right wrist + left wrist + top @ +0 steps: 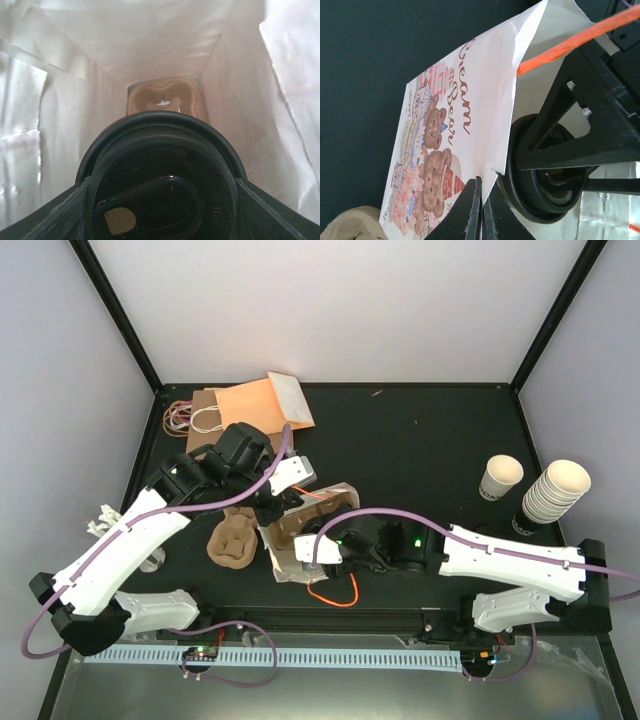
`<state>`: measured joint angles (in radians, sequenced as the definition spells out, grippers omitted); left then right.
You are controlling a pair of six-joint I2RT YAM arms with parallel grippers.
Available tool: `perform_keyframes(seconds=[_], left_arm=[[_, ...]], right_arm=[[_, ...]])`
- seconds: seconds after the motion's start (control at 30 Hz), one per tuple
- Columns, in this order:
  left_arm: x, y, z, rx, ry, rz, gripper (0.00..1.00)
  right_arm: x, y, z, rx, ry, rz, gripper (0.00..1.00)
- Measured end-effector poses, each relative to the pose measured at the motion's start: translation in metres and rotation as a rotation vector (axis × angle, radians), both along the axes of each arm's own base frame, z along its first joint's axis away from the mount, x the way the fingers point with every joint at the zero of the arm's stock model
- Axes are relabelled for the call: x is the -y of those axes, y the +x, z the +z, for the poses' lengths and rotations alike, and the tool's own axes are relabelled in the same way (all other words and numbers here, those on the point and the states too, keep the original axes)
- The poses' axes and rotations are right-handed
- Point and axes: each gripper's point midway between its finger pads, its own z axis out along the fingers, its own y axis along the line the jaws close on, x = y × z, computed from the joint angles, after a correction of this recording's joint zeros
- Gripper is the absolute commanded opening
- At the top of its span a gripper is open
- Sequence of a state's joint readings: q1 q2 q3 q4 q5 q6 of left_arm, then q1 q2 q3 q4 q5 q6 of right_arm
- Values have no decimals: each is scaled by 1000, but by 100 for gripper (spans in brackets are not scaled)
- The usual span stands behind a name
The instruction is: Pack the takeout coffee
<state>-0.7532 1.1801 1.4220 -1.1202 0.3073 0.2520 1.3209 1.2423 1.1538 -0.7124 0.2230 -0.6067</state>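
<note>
A: Where's the takeout coffee (160, 150)?
B: Inside the paper bag (470, 100). The right wrist view shows its black lid clasped between the widely spread fingers of the right gripper (162, 195), with a cardboard carrier (165, 97) at the bag's far end.
A: And overhead?
B: I can't make it out there. The left wrist view adds the left gripper (481, 207) — fingers pinched together on the bag's rim.

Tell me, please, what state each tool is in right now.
Left tool: closed, pinching the bag by its edge.
Right tool: closed around the black lid, inside the bag.
</note>
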Motion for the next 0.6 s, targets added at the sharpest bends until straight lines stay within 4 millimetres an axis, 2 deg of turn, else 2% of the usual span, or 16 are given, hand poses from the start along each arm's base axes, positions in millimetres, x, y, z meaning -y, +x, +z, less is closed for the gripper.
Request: perform_keyframes(seconds=[0.2,0.6], left_arm=[[0,-1,0,1,-1,-1,3],[-2,-2,1,6,-7,0,2]], right_arm=[[3,3,-10,22,-35,-4,56],[-2,5,-14,35,-45,7,56]])
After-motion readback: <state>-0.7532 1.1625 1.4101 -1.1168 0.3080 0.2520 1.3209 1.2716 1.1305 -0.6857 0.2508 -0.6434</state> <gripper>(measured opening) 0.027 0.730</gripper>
